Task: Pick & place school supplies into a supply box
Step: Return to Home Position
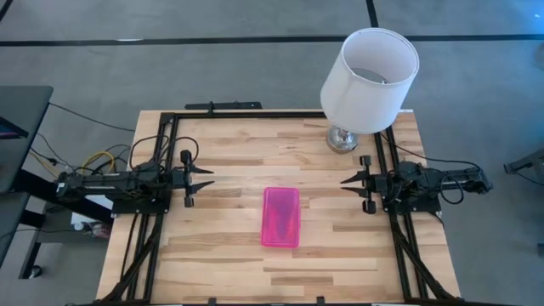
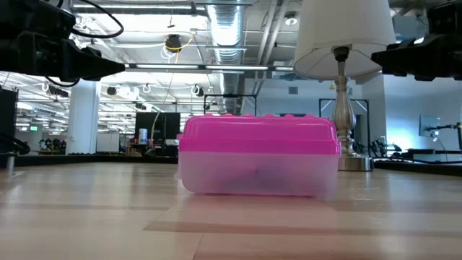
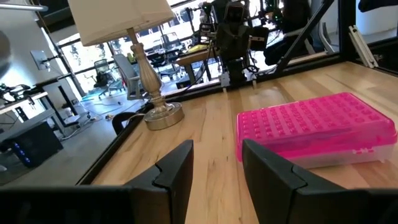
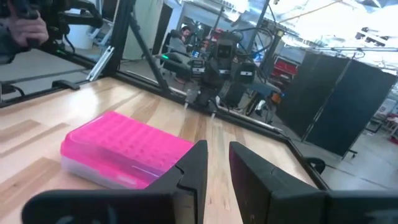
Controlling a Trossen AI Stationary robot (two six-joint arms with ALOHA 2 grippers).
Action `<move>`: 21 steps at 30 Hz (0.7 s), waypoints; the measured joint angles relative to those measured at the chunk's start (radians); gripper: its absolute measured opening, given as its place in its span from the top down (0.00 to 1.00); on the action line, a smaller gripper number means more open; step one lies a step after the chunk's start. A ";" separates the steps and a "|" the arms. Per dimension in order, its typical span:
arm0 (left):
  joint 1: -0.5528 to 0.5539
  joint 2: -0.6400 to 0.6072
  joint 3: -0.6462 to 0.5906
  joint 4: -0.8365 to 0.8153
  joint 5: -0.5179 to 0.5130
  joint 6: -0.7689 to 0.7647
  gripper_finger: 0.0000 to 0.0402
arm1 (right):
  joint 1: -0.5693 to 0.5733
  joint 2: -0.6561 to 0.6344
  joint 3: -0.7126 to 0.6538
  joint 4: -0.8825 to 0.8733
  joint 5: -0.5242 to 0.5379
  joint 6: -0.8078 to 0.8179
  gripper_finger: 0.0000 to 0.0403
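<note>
The supply box [image 1: 280, 217], a clear case with a bright pink studded lid, rests flat on the middle of the wooden table with its lid on [image 2: 258, 155]. No school supplies show outside it. Only a faint dark shape shows through its clear wall [image 2: 253, 175], and I cannot tell what it is. My left gripper [image 1: 210, 177] hovers level at the table's left side, pointing toward the box, open and empty [image 3: 217, 165]. My right gripper [image 1: 343, 180] hovers level at the right side, pointing left, with a narrow gap between its fingers [image 4: 217, 165] and nothing in it.
A table lamp with a white shade [image 1: 368, 81] stands on its metal foot [image 1: 342, 138] at the far right corner, just beyond my right gripper. Black frame rails [image 1: 387, 170] run along the table's left, right and far edges. Bare wood lies around the box.
</note>
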 joint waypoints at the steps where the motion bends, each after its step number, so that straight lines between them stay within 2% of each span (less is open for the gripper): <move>1: 0.000 0.001 0.000 0.000 -0.003 -0.001 0.67 | 0.000 0.000 0.000 0.000 0.000 0.004 0.84; 21: 0.000 0.003 0.000 0.001 -0.010 -0.012 0.67 | -0.002 0.000 0.002 -0.005 0.015 0.037 0.84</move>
